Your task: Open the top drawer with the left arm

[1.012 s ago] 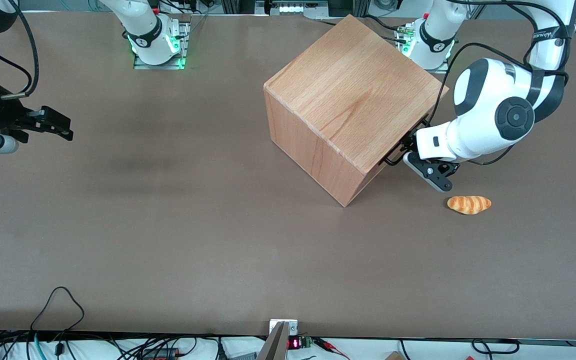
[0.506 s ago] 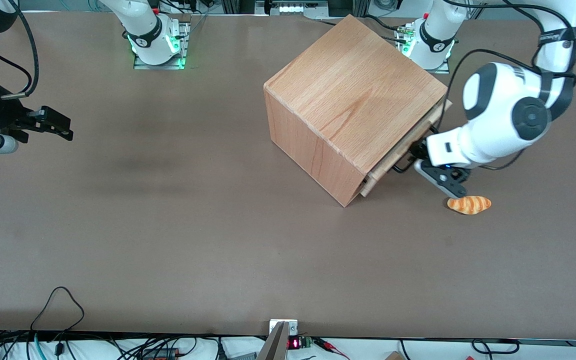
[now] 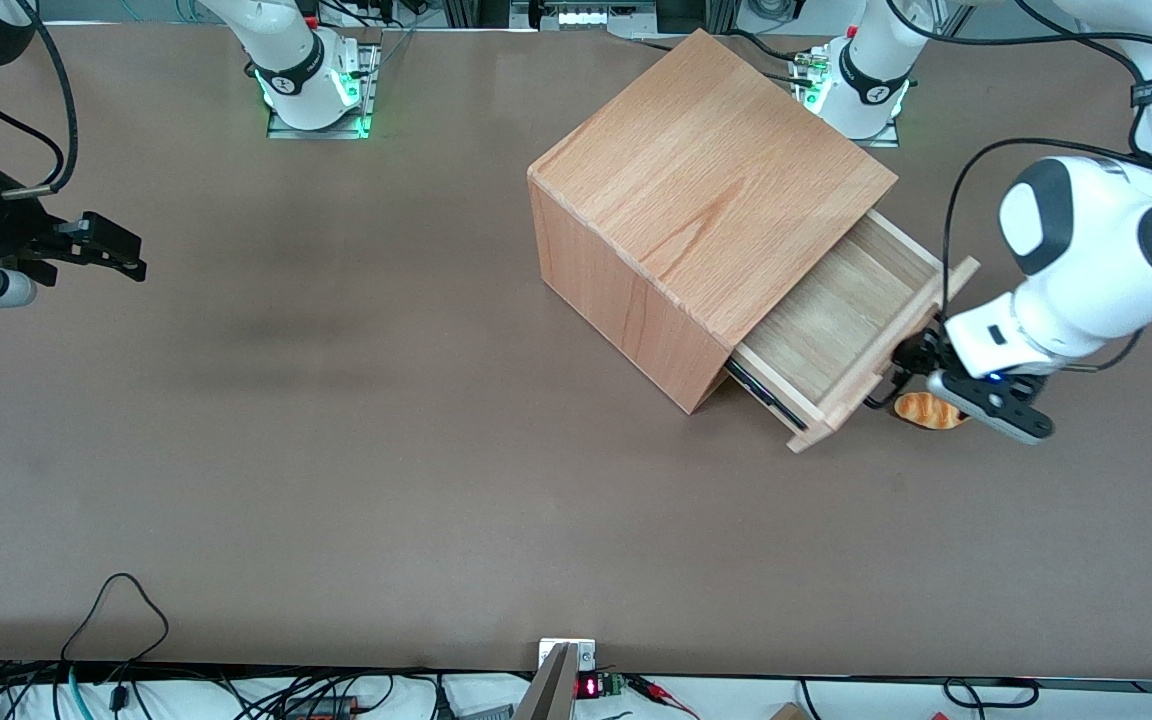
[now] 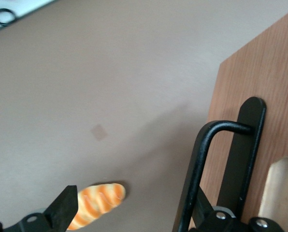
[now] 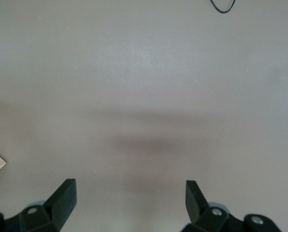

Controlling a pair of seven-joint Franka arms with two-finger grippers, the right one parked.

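Now the top drawer [image 3: 841, 335] is standing well out of the cabinet [image 3: 706, 210], probably gliding lightly on stiff wood; its thin black handle [image 4: 204, 159] is the place to hold. The end effector [image 3: 921, 375], fingers spread wide, is hooking it, just above the bread [image 3: 921, 410].
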